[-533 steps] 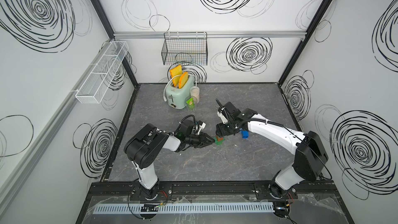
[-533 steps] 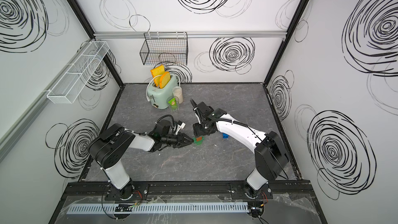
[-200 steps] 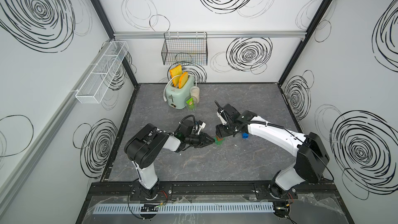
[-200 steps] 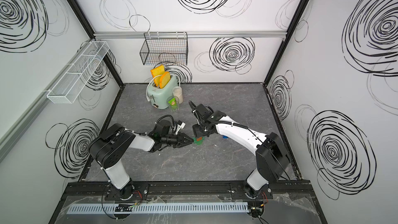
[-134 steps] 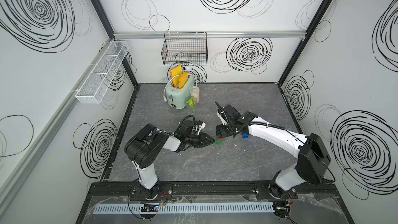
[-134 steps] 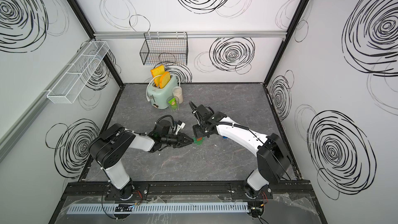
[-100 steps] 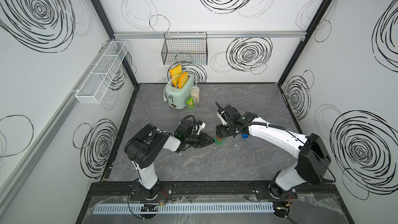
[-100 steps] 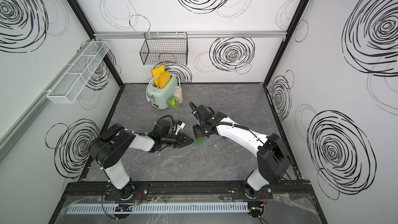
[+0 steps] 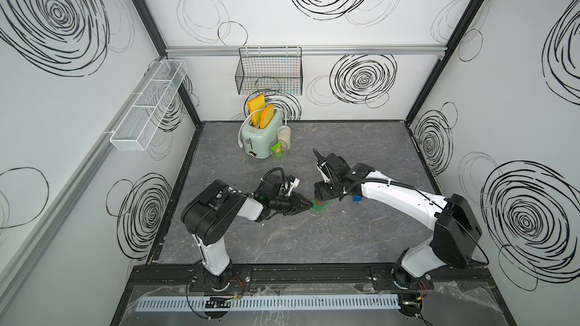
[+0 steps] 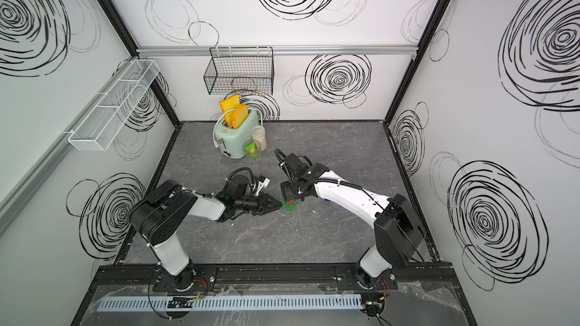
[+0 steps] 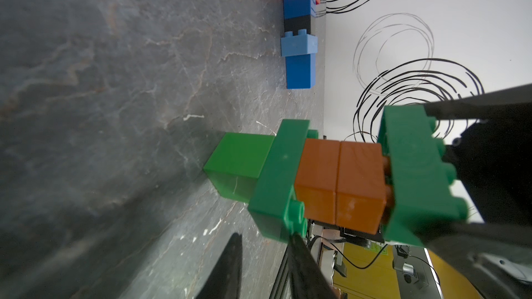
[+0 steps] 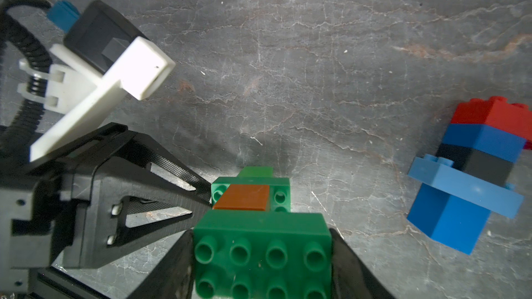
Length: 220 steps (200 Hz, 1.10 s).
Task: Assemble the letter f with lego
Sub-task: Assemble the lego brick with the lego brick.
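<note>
A small lego stack (image 9: 320,206) stands mid-floor in both top views. It has a light green square brick (image 11: 239,159) on the floor, a green oblong brick (image 11: 276,179), then two orange-brown bricks (image 11: 339,185). My right gripper (image 12: 262,254) is shut on another green oblong brick (image 12: 262,234), held by its ends on top of the orange-brown bricks, slightly tilted, with studs showing in the gap. My left gripper (image 12: 207,195) is shut, its tip touching the lower green oblong brick (image 12: 280,194).
A second lego stack (image 12: 472,182) of red, blue, black, light blue and blue lies on its side right of the standing one. A mint toaster (image 9: 260,137) with toast, a jar (image 9: 283,134) and a glass (image 9: 278,153) stand at the back. A wire basket (image 9: 268,75) hangs on the wall.
Almost nothing: the right arm has shifted very slightly over the stack. The left arm has stayed still with its tip at the stack.
</note>
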Each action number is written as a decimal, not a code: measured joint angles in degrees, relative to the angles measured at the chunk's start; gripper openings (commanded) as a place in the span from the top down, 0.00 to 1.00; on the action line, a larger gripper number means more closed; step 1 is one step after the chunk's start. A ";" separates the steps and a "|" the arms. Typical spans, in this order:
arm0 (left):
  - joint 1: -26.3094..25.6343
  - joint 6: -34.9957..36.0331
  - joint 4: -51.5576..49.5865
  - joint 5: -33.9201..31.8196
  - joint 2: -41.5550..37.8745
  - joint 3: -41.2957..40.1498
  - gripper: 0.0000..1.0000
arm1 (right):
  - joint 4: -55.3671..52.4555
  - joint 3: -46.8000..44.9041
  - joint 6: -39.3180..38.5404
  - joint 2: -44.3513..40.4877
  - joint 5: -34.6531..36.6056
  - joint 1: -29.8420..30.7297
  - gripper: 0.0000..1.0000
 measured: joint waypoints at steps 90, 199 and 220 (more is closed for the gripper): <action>0.00 -0.15 -0.04 -0.31 0.02 -0.02 0.69 | -0.59 0.48 -3.56 0.63 1.07 -0.13 0.44; 0.00 -0.15 -0.42 -0.42 0.07 -0.02 0.68 | 4.13 -3.65 -4.04 -1.64 -0.17 -0.35 0.45; 0.02 -0.13 -0.44 -0.48 0.07 -0.02 0.68 | 4.24 -3.72 -4.02 -1.73 -0.07 -0.31 0.45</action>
